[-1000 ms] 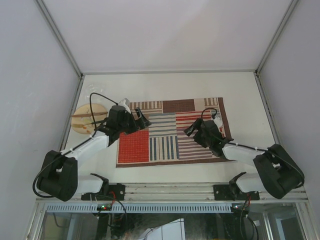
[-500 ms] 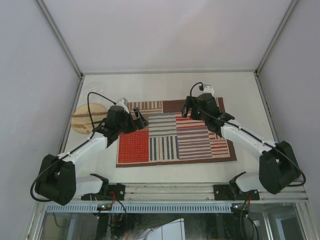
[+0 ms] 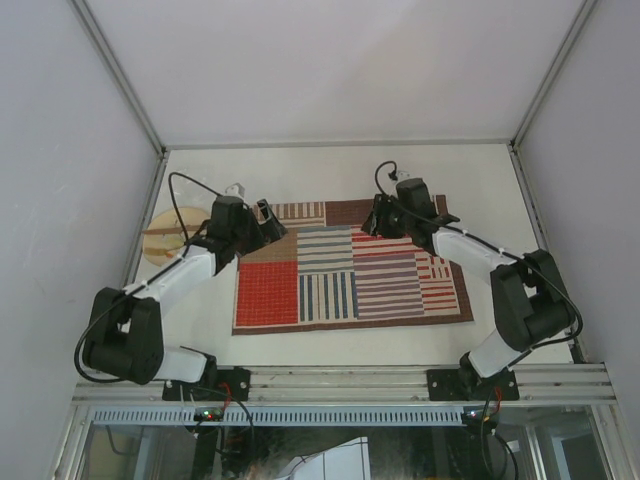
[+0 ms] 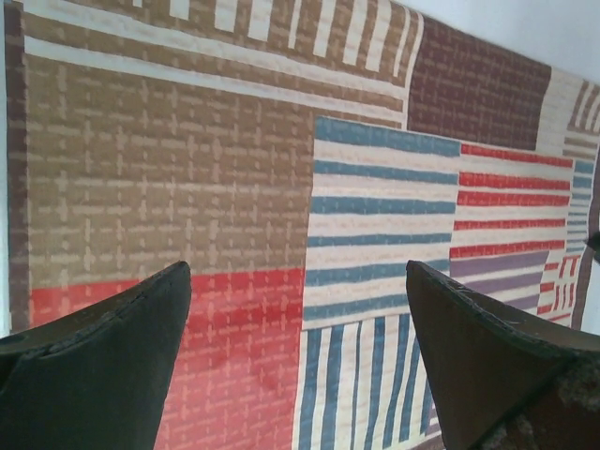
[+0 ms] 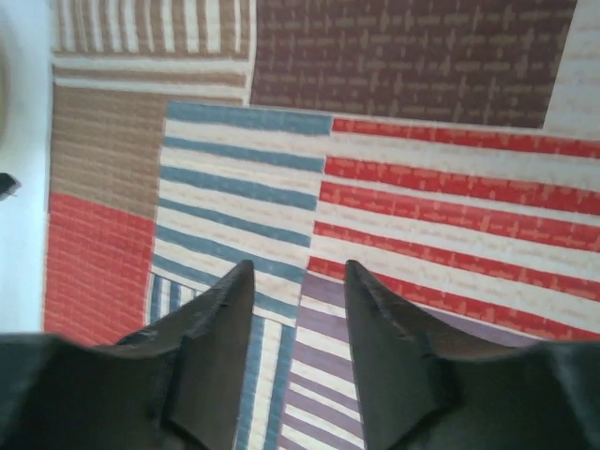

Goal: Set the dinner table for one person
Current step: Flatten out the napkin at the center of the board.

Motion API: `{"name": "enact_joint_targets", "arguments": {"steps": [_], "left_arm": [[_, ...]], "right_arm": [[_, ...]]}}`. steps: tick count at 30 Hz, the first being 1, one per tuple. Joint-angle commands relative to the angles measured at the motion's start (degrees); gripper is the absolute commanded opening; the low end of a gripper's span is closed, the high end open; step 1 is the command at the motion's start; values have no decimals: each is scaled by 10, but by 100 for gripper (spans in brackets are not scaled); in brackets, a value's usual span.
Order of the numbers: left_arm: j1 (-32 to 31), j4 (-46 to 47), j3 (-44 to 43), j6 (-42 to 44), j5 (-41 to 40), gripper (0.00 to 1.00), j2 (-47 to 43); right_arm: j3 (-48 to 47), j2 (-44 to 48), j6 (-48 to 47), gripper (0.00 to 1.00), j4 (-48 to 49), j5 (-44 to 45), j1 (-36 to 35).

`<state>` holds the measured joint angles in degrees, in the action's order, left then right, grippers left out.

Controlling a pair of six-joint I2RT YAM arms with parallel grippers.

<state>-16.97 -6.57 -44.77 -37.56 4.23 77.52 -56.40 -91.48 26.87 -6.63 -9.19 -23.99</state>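
Dinner table (image 3: 330, 175): the white top fills the floor of the top view, with aluminium rails along its left, right and near sides. As seen from above its longer side looks to run left to right, parallel to the near rail (perspective makes this hard to be sure of).
Placemat (image 3: 345, 270): lies flat on the middle of the table, with its long axis left to right and its edges roughly square to the table's.
Left arm: rises from the near-left base. Its forearm slants far and rightward, and its wrist is over the mat's far-left corner.
Right arm: its elbow is bent beyond the mat's right edge, and its forearm reaches far and leftward over the mat's far strip.
Plate (image 3: 165, 235): a round tan disc on the table just left of the mat, partly hidden by the left forearm and its cable.
Left gripper (image 4: 297, 281): points right above the brown and red patches. Its fingers are spread wide and hold nothing.
Right gripper (image 5: 298, 272): points left above the striped patches, well apart from the left one. Its fingers are parted by a narrower gap, with only mat showing between them.
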Motion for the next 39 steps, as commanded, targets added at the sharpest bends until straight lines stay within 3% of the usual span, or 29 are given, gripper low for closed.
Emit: {"name": "enact_joint_targets", "arguments": {"steps": [1, 2, 4, 7, 10, 12, 13, 21, 31, 39], "left_arm": [[8, 15, -55, -14, -1, 100, 36], [9, 13, -64, -12, -7, 100, 47], [8, 7, -83, 5, -19, 100, 66], [9, -7, -120, 28, -25, 83, 100], [8, -25, -161, 40, -18, 42, 140], [8, -39, -190, 45, -11, 5, 166], [8, -50, -205, 45, -13, 1, 177], [8, -101, -301, 56, -21, 0, 242], [8, -254, -488, 74, -10, 0, 393], [-1, -284, -511, 62, 13, 0, 436]], "right_arm": [[1, 45, 19, 27, 72, -65, 40], [4, 50, 23, 15, 77, -71, 46], [7, 57, 24, 7, 79, -70, 52], [11, 60, 30, 0, 85, -70, 58], [13, 57, 37, 0, 91, -77, 60], [13, 54, 40, 0, 94, -77, 59], [13, 54, 42, 0, 95, -78, 59], [29, 74, 53, 0, 111, -83, 49], [147, 231, 100, 0, 223, -54, 3], [162, 314, 105, 0, 206, -40, -17]]}}
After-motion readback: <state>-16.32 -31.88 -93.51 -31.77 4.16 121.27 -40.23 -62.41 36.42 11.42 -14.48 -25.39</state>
